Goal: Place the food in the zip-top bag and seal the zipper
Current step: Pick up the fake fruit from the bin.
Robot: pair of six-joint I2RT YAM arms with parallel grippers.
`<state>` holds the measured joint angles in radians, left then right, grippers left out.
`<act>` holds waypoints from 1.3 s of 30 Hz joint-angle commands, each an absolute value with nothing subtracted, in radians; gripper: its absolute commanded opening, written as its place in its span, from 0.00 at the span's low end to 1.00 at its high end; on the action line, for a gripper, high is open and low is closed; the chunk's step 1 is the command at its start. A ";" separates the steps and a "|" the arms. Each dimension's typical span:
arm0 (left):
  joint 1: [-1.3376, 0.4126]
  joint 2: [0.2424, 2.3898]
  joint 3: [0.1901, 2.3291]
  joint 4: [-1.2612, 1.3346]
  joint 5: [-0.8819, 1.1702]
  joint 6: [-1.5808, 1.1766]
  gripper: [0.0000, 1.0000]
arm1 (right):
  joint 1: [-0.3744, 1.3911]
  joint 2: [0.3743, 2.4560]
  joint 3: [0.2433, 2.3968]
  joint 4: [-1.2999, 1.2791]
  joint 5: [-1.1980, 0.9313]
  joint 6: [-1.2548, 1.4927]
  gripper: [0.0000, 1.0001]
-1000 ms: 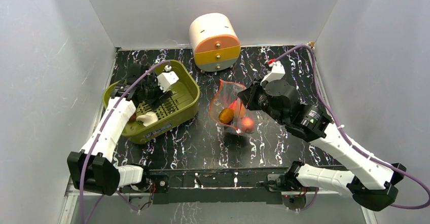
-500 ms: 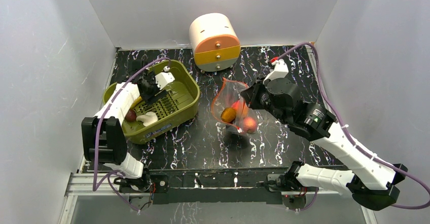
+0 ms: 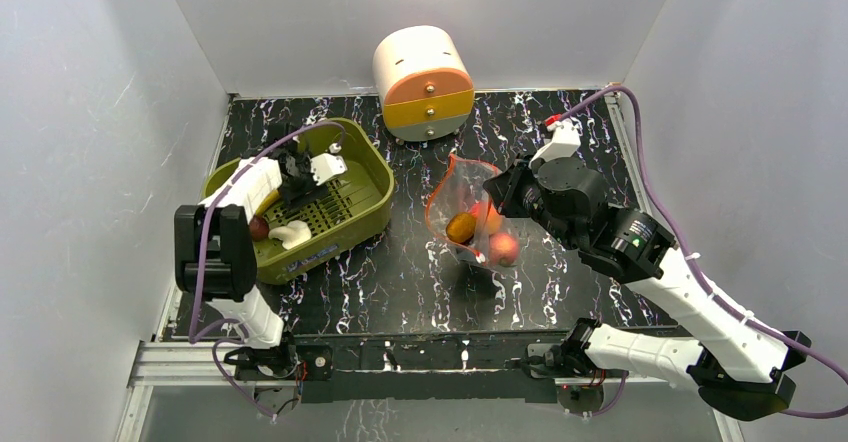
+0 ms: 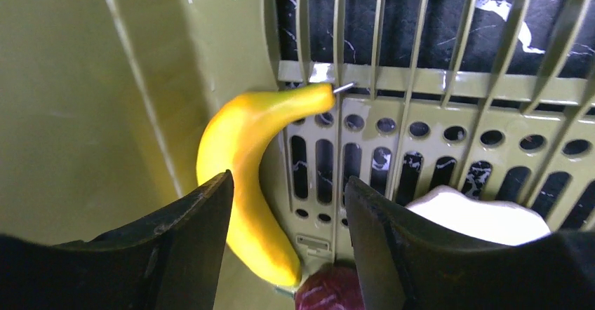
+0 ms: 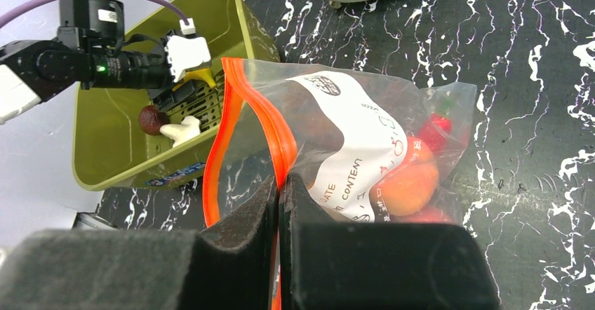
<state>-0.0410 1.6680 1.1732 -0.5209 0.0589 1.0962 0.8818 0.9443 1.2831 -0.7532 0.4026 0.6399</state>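
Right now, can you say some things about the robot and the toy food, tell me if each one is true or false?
1. The banana lies in the basket. True.
2. The left gripper is squeezing the banana. False: its jaws stand open over it.
3. The right gripper is shut on the zipper of the bag. True.
4. The bag is empty. False: there is food inside it, orange and red pieces.
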 commanded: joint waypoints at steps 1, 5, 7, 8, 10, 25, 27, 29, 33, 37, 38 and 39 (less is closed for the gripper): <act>-0.037 1.718 1.206 -0.481 0.083 1.143 0.57 | 0.885 0.935 1.312 -0.689 0.425 0.627 0.00; -0.037 1.748 1.180 -0.450 0.070 1.136 0.57 | 0.885 0.938 1.310 -0.677 0.420 0.627 0.00; -0.037 1.740 1.156 -0.422 0.076 1.141 0.57 | 0.884 0.941 1.308 -0.670 0.418 0.627 0.00; -0.039 1.741 1.154 -0.426 0.088 1.143 0.56 | 0.885 0.941 1.306 -0.666 0.416 0.627 0.00; -0.038 1.754 1.168 -0.442 0.083 1.151 0.56 | 0.883 0.945 1.303 -0.659 0.408 0.627 0.00; -0.045 1.569 1.138 -0.516 -0.023 0.946 0.61 | 0.885 0.940 1.275 -0.640 0.382 0.640 0.00; -0.039 1.556 1.115 -0.514 -0.032 0.919 0.61 | 0.884 0.938 1.271 -0.636 0.376 0.639 0.00; -0.031 1.548 1.095 -0.504 -0.056 0.897 0.61 | 0.884 0.937 1.271 -0.636 0.372 0.639 0.00; 0.004 1.545 1.090 -0.489 -0.055 0.863 0.62 | 0.884 0.926 1.272 -0.641 0.369 0.640 0.00; 0.043 1.562 1.115 -0.518 -0.036 0.857 0.61 | 0.884 0.912 1.267 -0.647 0.374 0.646 0.00; 0.048 1.570 1.120 -0.526 -0.045 0.858 0.61 | 0.884 0.911 1.267 -0.649 0.374 0.649 0.00; 0.050 1.572 1.117 -0.526 -0.050 0.862 0.61 | 0.884 0.909 1.268 -0.651 0.374 0.650 0.00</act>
<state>0.0269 1.5791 1.0901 -0.4862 -0.0418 0.8780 0.8818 0.9405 1.2602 -0.7227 0.3676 0.6373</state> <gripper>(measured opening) 0.616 0.010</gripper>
